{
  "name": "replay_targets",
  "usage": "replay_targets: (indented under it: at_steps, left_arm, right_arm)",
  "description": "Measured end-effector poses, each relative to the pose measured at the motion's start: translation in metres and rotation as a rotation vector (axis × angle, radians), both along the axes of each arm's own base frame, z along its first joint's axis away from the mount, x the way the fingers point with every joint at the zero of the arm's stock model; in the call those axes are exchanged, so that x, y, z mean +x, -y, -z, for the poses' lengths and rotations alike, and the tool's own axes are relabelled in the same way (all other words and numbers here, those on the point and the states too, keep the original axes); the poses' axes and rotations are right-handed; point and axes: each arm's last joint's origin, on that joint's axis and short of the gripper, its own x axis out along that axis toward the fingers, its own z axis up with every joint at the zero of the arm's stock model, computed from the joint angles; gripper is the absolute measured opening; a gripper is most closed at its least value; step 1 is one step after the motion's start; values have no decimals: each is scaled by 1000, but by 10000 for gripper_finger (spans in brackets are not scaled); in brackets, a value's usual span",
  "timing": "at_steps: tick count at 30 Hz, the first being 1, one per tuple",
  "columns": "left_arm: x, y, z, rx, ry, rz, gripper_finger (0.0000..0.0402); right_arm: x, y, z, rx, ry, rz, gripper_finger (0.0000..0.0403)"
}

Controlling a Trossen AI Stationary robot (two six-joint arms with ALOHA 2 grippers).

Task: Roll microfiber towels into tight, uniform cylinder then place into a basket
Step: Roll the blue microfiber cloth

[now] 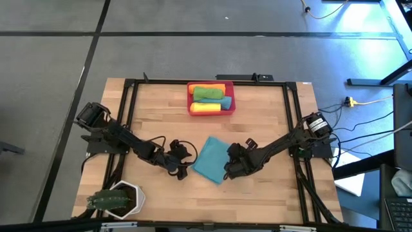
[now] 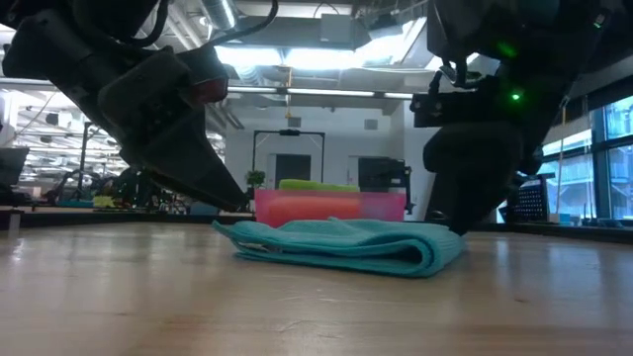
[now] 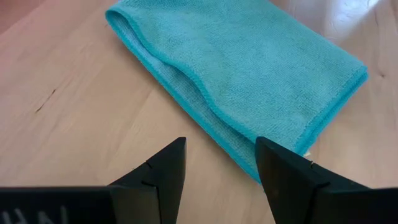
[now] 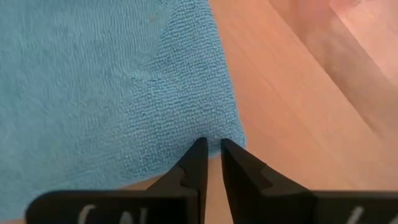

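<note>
The right tool (image 4: 211, 152) sits at the 3 o'clock edge of the folded teal towel (image 1: 210, 160), its fingers nearly together and pinching the corner of the cloth's hem where it meets bare wood. The left tool (image 3: 221, 162) stands at the towel's 9 o'clock side, fingers well apart and holding nothing; one fingertip (image 3: 273, 155) overlaps the towel's near edge in the wrist view, the other is over bare tabletop (image 1: 270, 116). The towel lies flat as a folded diamond near the middle of the tabletop, its layered open edges facing the left tool and its rounded fold showing at the right in the low view. At 12 o'clock from the towel, near the far edge and well apart from it, stands the red-pink basket (image 1: 190, 96), holding a green roll (image 1: 207, 94), an orange roll (image 1: 222, 87) and a yellow roll (image 1: 205, 108). Open wood lies between towel and basket and toward the near edge at 6 o'clock. A white hexagonal pot (image 1: 122, 198) with a plant occupies the 7 o'clock corner, on the near side of the left arm.
</note>
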Motion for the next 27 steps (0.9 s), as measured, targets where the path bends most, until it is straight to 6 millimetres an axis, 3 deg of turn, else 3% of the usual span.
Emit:
replay_targets:
  at_steps: [27]
  left_arm:
    - [0, 0, 0, -1, -2, 3, 182]
  right_arm:
    - [-18, -12, 0, -3, -110, -13, 48]
